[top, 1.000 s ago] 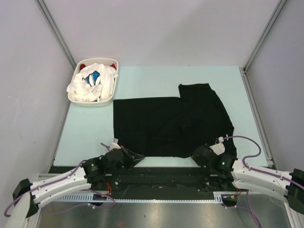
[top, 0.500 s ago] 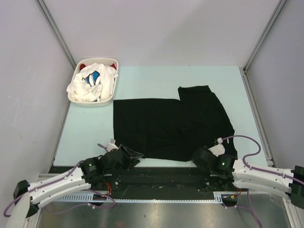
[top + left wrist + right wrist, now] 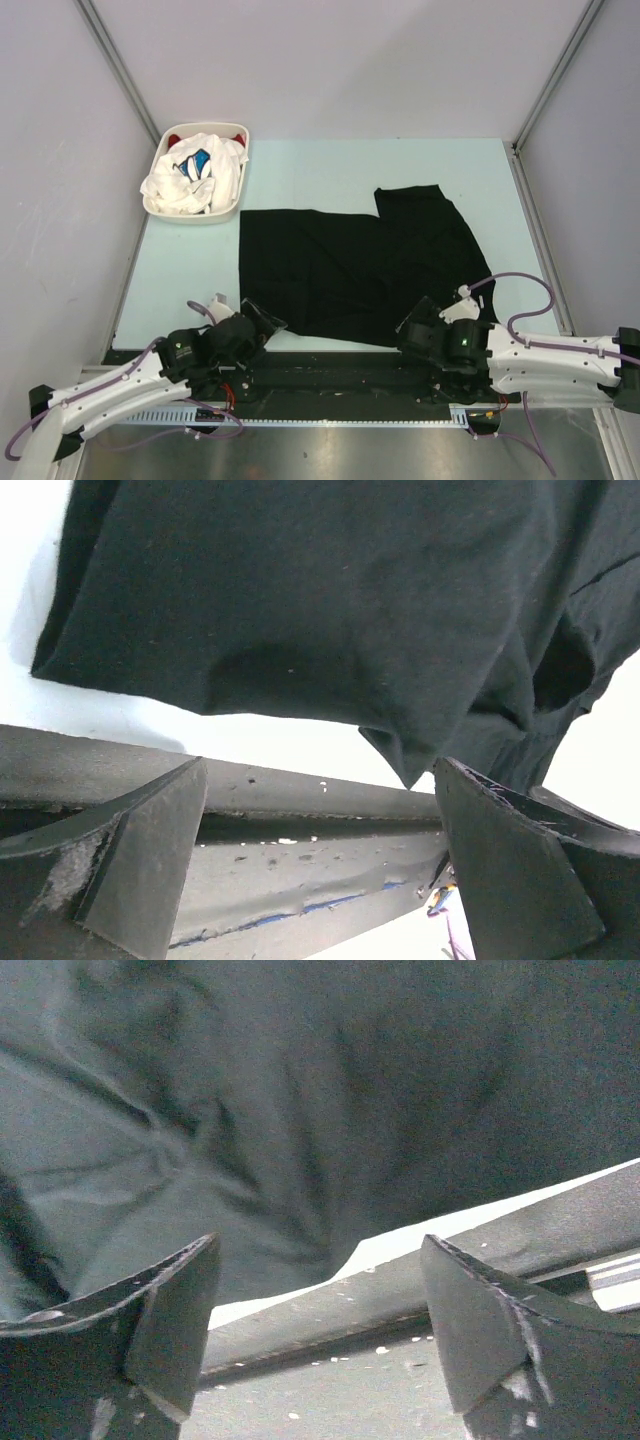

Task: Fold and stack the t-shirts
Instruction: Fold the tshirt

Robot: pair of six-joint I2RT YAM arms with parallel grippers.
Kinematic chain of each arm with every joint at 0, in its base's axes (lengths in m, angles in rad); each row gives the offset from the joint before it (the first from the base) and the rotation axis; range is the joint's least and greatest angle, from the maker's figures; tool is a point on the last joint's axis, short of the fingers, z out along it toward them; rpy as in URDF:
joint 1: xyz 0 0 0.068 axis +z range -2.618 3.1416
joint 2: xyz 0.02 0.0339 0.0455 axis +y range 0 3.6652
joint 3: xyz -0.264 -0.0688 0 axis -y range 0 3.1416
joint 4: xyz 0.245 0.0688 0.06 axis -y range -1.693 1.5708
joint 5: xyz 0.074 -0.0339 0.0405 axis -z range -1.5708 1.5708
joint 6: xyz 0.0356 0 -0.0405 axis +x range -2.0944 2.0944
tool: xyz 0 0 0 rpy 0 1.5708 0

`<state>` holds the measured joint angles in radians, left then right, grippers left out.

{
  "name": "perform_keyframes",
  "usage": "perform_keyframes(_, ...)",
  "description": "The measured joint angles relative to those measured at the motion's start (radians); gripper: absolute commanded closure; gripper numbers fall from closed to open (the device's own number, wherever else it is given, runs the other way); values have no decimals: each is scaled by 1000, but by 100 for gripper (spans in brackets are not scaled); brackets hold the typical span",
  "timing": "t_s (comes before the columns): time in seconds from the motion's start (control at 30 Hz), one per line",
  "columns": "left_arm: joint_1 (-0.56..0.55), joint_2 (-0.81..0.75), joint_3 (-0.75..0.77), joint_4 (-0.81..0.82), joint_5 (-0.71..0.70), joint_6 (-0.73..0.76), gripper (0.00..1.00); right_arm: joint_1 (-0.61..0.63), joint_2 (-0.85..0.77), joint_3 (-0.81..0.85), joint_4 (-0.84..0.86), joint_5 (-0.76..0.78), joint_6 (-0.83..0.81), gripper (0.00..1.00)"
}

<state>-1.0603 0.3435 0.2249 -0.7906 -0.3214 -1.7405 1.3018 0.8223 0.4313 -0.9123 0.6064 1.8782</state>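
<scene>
top view: black t-shirt (image 3: 360, 265) lies spread on the pale worktop (image 3: 300, 170), its near hem by both arms. the white basket (image 3: 158, 208) at far left holds a white t-shirt (image 3: 195, 178) with blue print and a red t-shirt (image 3: 178, 134).
left wrist view: left gripper (image 3: 320, 810) spread wide, hem just beyond it, nothing pinched.
right wrist view: right gripper (image 3: 320, 1300) spread too, facing wrinkles you can't see from the top.
</scene>
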Motion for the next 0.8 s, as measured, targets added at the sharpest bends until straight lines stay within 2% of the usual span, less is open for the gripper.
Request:
perform_keyframes(0.03,0,11,18,-13,-15,14,0,1,2,23,-25,16,5,1)
perform_keyframes(0.2,0,51,116,-25,-88,77,0,-8,4,150,-124,136,-53,0)
perform_keyframes(0.3,0,83,172,4,-132,134,0,-97,7,219,-137,198,-149,0)
perform_keyframes(0.5,41,241,233,166,-131,311,0,-600,55,254,6,173,-549,0)
perform_keyframes(0.67,112,502,288,363,-38,463,0,-988,170,254,145,35,-827,0)
perform_keyframes(0.8,191,650,296,514,76,544,0,-1200,221,247,196,-88,-971,1)
